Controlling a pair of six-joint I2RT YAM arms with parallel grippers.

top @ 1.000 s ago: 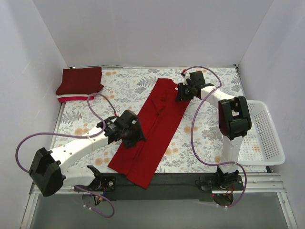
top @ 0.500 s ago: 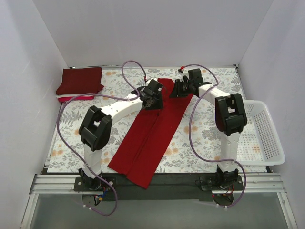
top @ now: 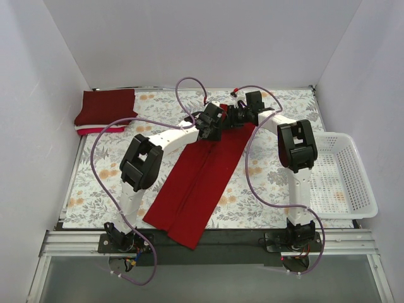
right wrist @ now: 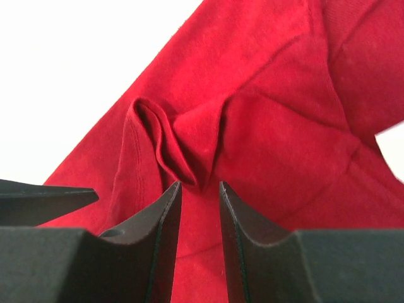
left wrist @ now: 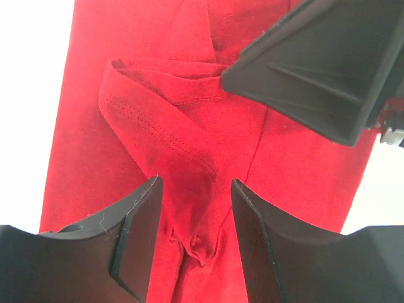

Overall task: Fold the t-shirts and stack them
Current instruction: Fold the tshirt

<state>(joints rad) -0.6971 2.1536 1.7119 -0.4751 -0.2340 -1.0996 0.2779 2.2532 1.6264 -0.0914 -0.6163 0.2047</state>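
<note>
A bright red t-shirt [top: 201, 178], folded into a long strip, lies slantwise across the flowered table. Both grippers are at its far end, close together. My left gripper [top: 210, 124] is open, and its jaws straddle a raised ridge of red cloth [left wrist: 189, 183] near the collar. My right gripper [top: 236, 117] is part open at a gathered fold of the same shirt [right wrist: 183, 151], its jaws apart on either side of the fold. A right finger [left wrist: 315, 63] shows in the left wrist view. A folded dark maroon t-shirt [top: 106, 106] tops a stack at the far left, with thin white and pinkish-red edges [top: 95, 130] under it.
A white lattice basket [top: 344, 180] stands off the table's right edge. White walls close the table in at the back and on both sides. Purple cables loop over the arms above the cloth.
My left arm has swung from the shirt's near left side up to its far end, beside the right gripper. The right gripper has shifted slightly left.
</note>
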